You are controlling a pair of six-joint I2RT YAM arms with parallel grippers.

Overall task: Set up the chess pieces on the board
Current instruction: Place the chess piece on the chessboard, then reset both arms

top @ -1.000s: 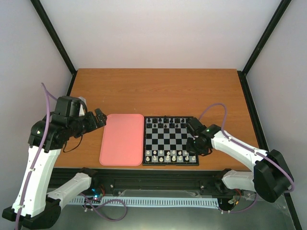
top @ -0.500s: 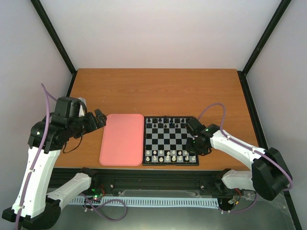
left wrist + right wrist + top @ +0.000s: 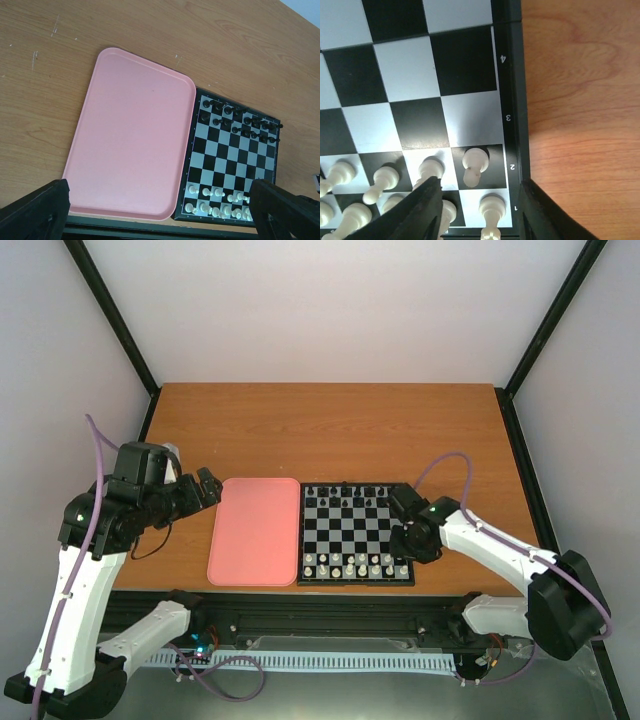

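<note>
The board lies on the table right of a pink tray. Black chess pieces stand along its far rows and cream-white pieces along its near two rows. My right gripper hangs open and empty low over the board's near right corner. In the right wrist view its fingers straddle a white pawn on the black corner square of row 2 and the white piece in front of it. My left gripper is open and empty, held above the table left of the tray; its view shows the board.
The plain pink tray lies flat against the board's left side, with nothing on it, also seen in the left wrist view. Bare wooden table surrounds both. Black frame posts stand at the back corners.
My right gripper has shifted very slightly over the board's near right corner. The left arm and the pieces have not visibly moved.
</note>
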